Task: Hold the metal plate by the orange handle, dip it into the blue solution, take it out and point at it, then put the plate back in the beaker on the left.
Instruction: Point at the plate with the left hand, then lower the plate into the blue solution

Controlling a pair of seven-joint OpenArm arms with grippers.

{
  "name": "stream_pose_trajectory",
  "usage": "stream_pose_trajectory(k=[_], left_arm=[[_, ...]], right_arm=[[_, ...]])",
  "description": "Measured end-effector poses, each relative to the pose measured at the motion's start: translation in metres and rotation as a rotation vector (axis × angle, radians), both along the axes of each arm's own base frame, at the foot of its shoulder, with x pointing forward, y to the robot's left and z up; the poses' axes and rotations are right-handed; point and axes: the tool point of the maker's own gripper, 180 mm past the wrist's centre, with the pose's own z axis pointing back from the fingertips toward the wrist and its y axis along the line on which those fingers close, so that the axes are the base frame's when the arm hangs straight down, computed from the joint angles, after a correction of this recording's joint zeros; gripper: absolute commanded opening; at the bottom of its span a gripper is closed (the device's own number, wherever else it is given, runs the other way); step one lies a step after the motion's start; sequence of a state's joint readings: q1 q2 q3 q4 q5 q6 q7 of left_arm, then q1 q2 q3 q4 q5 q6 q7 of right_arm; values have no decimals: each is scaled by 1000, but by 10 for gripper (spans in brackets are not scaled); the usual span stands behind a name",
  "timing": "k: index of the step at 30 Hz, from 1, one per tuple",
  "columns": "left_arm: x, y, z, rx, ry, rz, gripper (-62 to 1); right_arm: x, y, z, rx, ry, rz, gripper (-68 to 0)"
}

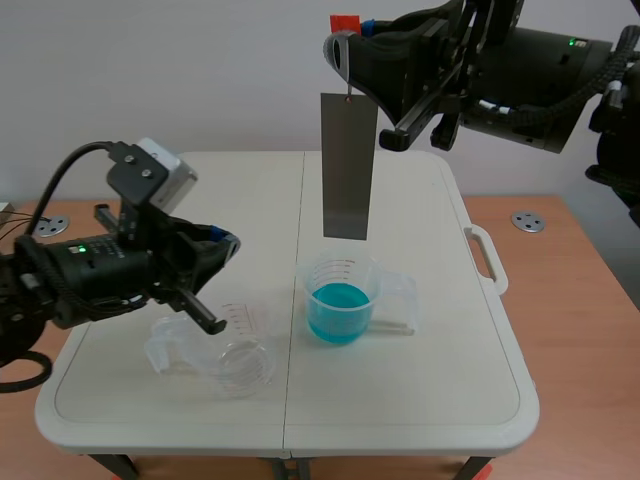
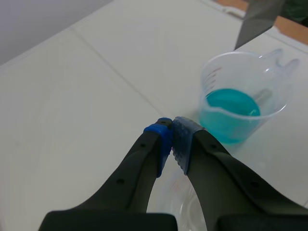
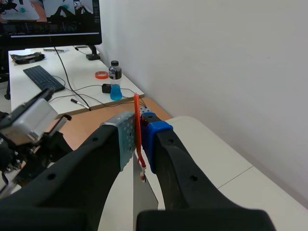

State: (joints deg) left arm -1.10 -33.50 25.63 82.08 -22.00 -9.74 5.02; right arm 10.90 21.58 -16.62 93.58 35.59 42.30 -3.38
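A flat grey metal plate [image 1: 349,165] hangs upright from the right gripper [image 1: 343,48], directly above a clear plastic beaker of blue liquid [image 1: 340,300] at the middle of the white folding table [image 1: 430,400]. An empty clear plastic beaker [image 1: 238,358] sits left and nearer, below the left gripper [image 1: 226,245].

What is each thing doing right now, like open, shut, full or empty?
blue beaker: upright, partly full.
metal plate: hanging above the blue beaker.
clear beaker: empty, upright.
left hand: shut, holding nothing.
right hand: shut on the orange handle.
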Motion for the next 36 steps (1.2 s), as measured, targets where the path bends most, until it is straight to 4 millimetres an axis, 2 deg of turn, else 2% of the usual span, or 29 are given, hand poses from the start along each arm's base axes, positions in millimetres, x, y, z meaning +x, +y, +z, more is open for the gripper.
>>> stream_pose_trajectory(k=[5, 8, 15, 21, 27, 32, 36], left_arm=[[-10, 64, 19, 21, -16, 103, -577], [-20, 103, 23, 67, -8, 153, -577], [-61, 204, 1, 274, 82, 414, -577], [-116, 269, -28, 446, 200, 566, -577], [-188, 305, -70, 548, 398, 603, -577], [-225, 290, -95, 498, 521, 521, -577], [-251, 260, -114, 433, 612, 426, -577]], right_arm=[[-1, 2, -2, -8, 7, 4, -662], [-4, 7, -5, -12, 14, 20, -662], [-3, 9, -19, -21, 55, 27, -662], [5, 1, -39, -31, 115, 1, -662], [9, -4, -53, -36, 155, -18, -662], [13, -9, -69, -38, 202, -35, -662], [12, -8, -86, -41, 248, -33, -662]])
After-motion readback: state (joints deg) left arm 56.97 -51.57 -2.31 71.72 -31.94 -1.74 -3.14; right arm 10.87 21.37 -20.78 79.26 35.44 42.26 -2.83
